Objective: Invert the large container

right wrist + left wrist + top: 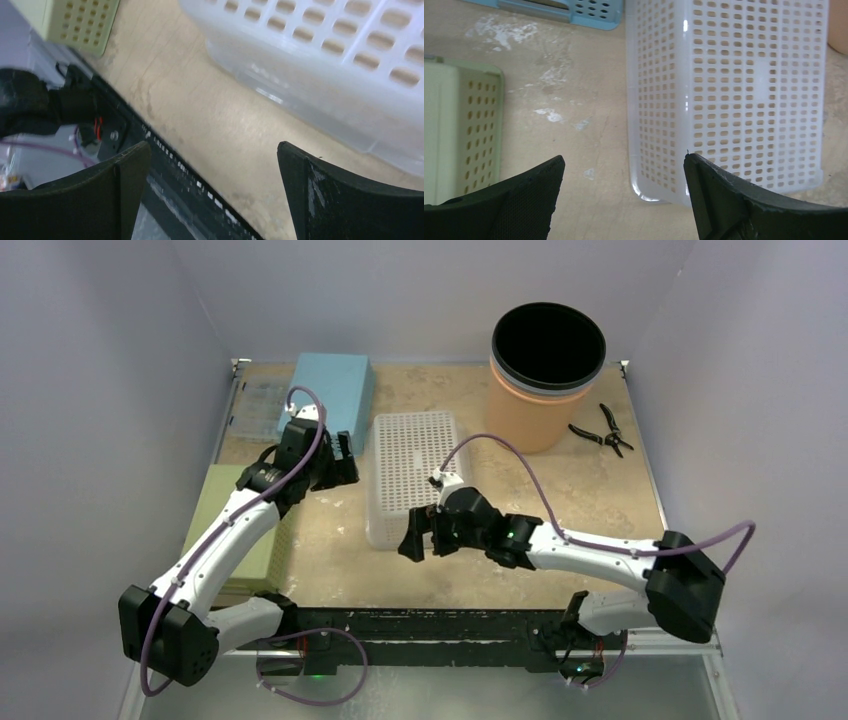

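Note:
The large container [412, 475], a white perforated basket, lies in the middle of the table with its holed base facing up; it also shows in the left wrist view [729, 90] and the right wrist view [320, 55]. My left gripper [345, 462] hangs just left of its far left part, open, with nothing between the jaws [624, 162]; bare table and the basket's near corner show in the gap. My right gripper [420, 537] is at the basket's near edge, open and empty [214, 147], apart from the basket.
An orange bucket [545, 375] with a black inside stands at the back right, black pliers [603, 430] beside it. A blue basket [335, 390] lies at the back left, a green one [240, 530] at the left edge. A black rail [420, 625] runs along the front edge.

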You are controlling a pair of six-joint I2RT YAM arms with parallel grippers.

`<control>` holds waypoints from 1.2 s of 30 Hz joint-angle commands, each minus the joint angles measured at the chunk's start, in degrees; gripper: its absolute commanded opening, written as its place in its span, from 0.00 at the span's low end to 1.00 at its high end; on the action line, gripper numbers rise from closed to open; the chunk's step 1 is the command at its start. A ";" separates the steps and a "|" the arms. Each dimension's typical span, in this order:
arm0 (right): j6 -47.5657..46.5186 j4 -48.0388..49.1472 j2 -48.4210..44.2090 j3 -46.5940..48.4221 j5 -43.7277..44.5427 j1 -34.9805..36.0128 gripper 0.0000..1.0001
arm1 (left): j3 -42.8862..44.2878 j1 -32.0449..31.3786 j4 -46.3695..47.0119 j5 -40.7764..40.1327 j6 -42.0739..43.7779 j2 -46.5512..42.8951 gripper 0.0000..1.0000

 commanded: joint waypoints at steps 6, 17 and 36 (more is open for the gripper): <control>4.66 1.89 11.17 13.89 19.24 0.09 0.99 | -2.70 1.25 -3.99 -3.51 -3.88 -5.44 0.88; -0.39 7.93 23.48 21.20 17.22 -7.90 0.99 | -6.26 1.26 -3.55 1.99 -8.19 -11.75 0.88; -18.33 3.01 38.66 38.69 13.20 -14.41 0.99 | -3.23 1.24 -5.67 2.34 -1.66 -10.05 0.93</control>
